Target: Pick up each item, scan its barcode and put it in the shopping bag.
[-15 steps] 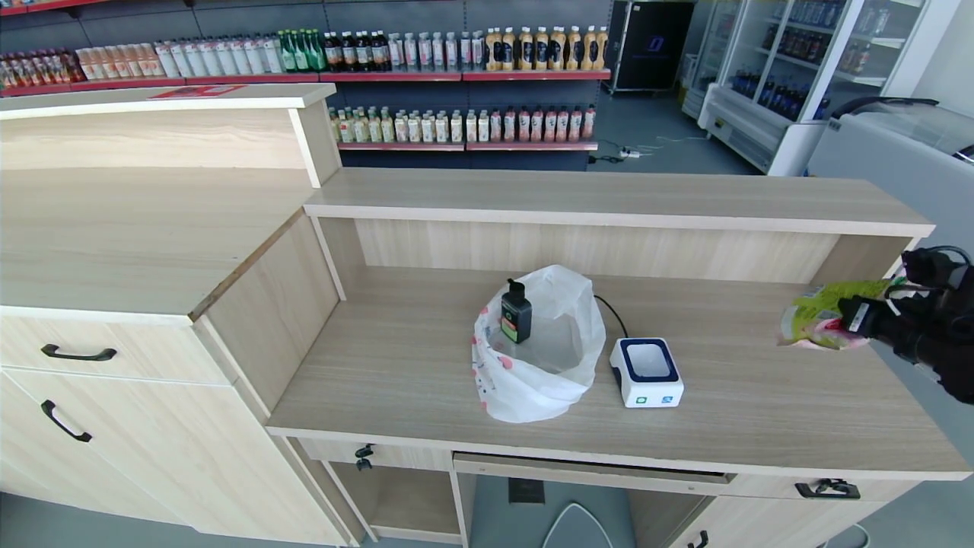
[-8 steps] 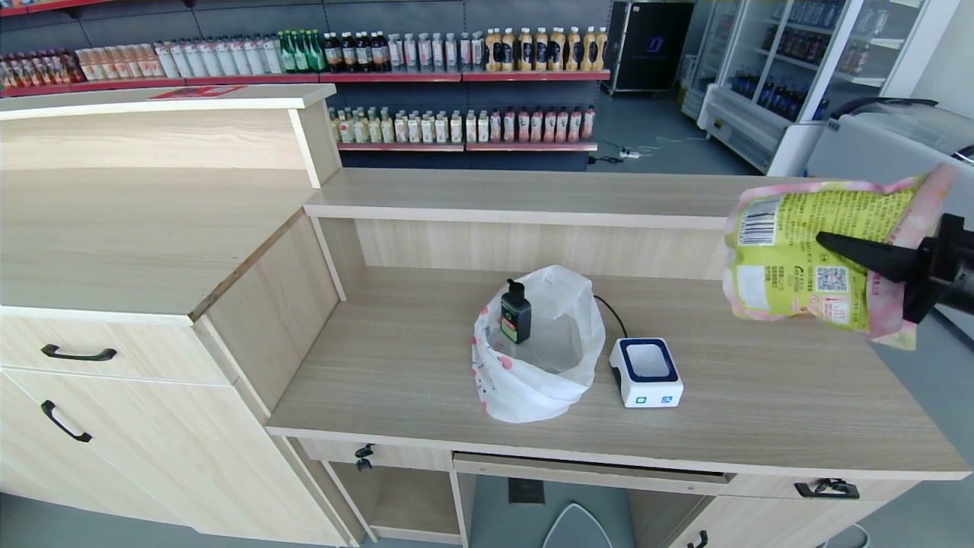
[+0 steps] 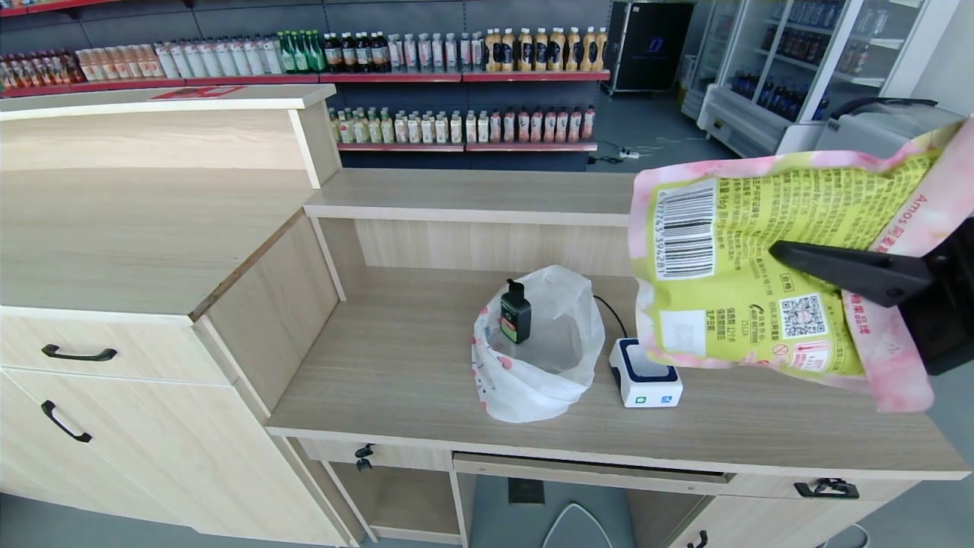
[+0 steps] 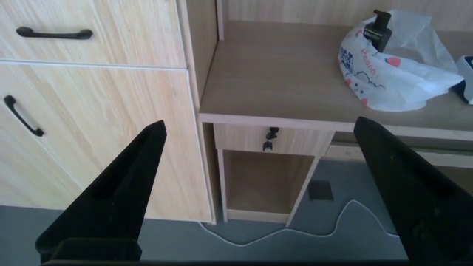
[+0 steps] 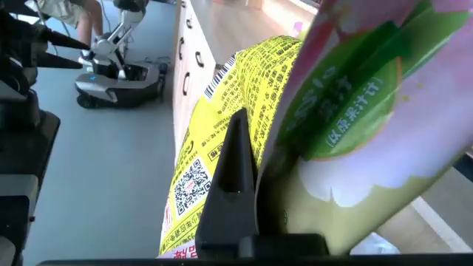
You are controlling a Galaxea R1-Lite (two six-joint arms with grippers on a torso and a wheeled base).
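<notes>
Right gripper (image 3: 806,259), clamping yellow-green pink-edged snack pouch (image 3: 730,312), rises from 3 o'clock toward white blue-rimmed scanner (image 3: 647,390). Scanning step; next, turn barcode (image 3: 685,228) down. Left gripper (image 4: 259,124) wide.

On the right, the snack bag (image 3: 746,281) has a yellow back with a barcode (image 3: 685,228) and digits beside it, a QR code (image 3: 797,316) and dense small print. The scanner (image 3: 645,373) has two small icons on its near face, and the label on the bottle (image 3: 516,313) is too small to read.
</notes>
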